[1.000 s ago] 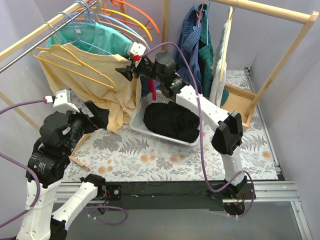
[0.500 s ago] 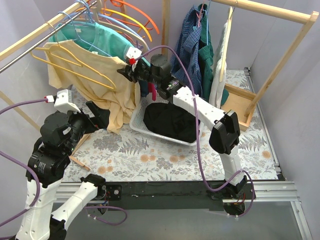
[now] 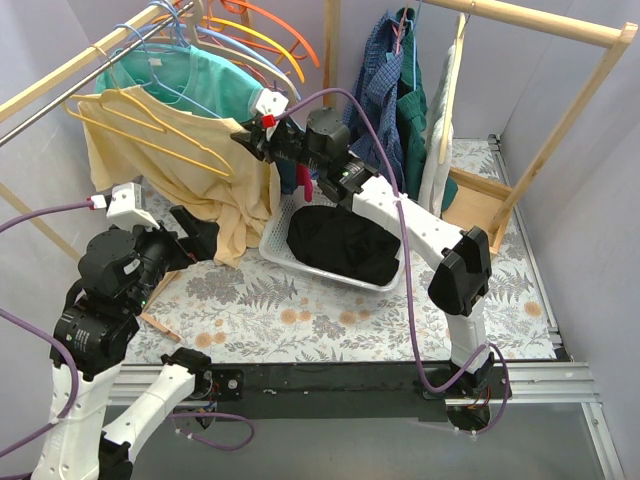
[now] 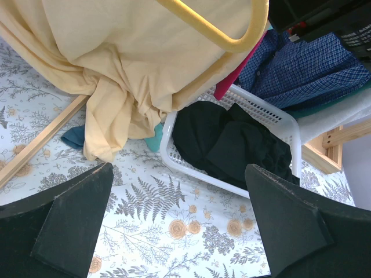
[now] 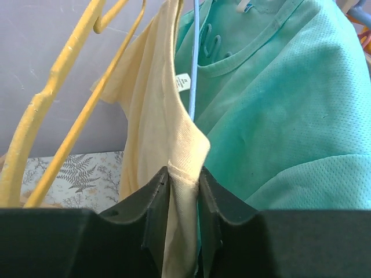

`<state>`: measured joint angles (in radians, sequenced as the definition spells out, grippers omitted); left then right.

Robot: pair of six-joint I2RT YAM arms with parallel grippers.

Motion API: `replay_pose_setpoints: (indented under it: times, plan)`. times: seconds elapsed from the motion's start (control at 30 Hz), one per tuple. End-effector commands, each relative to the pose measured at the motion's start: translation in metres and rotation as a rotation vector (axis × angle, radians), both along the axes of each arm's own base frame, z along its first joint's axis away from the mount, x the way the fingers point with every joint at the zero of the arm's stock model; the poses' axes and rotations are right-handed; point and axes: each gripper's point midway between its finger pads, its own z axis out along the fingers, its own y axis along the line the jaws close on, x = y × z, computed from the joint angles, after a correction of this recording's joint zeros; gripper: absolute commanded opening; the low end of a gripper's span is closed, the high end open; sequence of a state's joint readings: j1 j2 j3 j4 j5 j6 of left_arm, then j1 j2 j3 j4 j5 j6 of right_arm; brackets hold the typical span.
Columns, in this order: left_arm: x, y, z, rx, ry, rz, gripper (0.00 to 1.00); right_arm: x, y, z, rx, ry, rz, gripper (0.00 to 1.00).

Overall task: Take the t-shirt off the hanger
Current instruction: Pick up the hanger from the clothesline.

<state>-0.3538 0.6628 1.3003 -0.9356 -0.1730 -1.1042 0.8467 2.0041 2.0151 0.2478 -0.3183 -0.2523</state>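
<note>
The yellow t-shirt [image 3: 190,170] hangs on a thin blue hanger [image 3: 140,125] up and to the left of the white basket [image 3: 275,238]. Its lower part droops to the flowered table [image 3: 300,310] and bunches just beside the basket's left wall. A bare yellow hanger hangs in front of the shirt. The right gripper [image 5: 183,174] is raised above the basket's far left corner. Its fingers [image 5: 156,208] are drawn in narrow and pinch a ribbed edge of the yellow shirt between them, with the cloth running down through the gap. Beyond that pinch, further from the basket, a green shirt [image 5: 272,116] hangs on a thin blue hanger [image 5: 194,63], touching the yellow one. The left gripper [image 4: 178,168] sits high, to the left of the basket and nearer the arm bases. Its fingers [image 4: 69,226] are spread wide with nothing between them, pointing toward the basket and the drooping yellow cloth. A black garment [image 4: 232,145] fills the basket and spills a little over its near rim. A blue checked shirt [image 4: 307,69] hangs behind the basket's far side. A small teal cloth [image 4: 72,136] lies on the table left of the basket, partly under the yellow hem.
</note>
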Motion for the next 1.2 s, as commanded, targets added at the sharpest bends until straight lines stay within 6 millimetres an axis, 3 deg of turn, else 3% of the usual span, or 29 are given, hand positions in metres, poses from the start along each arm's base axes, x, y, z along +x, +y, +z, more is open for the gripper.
replay_pose_setpoints:
  times: [0.0, 0.07, 0.17, 0.43, 0.73, 0.9, 0.93, 1.17]
  plan:
    - [-0.001, 0.002, -0.006, 0.02, 0.014, 0.001, 0.98, -0.017, -0.012, 0.04, 0.073, -0.058, 0.014, 0.27]
    - [0.0, 0.001, -0.008, 0.021, 0.02, -0.002, 0.98, -0.019, -0.01, 0.038, 0.061, -0.051, 0.026, 0.18]
    - [-0.001, 0.001, -0.011, 0.025, 0.026, -0.002, 0.98, -0.019, -0.005, 0.033, 0.043, -0.038, 0.04, 0.12]
    - [0.0, 0.002, -0.014, 0.033, 0.036, 0.001, 0.98, -0.02, 0.003, 0.034, 0.014, -0.057, 0.038, 0.26]
    - [0.001, 0.0, -0.015, 0.03, 0.04, -0.002, 0.98, -0.014, 0.01, 0.029, 0.024, -0.041, -0.021, 0.01]
    - [0.002, 0.0, -0.015, 0.033, 0.041, -0.003, 0.98, -0.015, 0.0, 0.053, 0.105, -0.055, -0.075, 0.01]
    - [0.002, 0.0, -0.015, 0.034, 0.042, -0.005, 0.98, -0.014, -0.007, 0.067, 0.149, -0.067, -0.1, 0.01]
    - [0.001, 0.0, -0.016, 0.032, 0.041, -0.003, 0.98, -0.027, -0.029, 0.115, 0.291, -0.082, -0.112, 0.01]
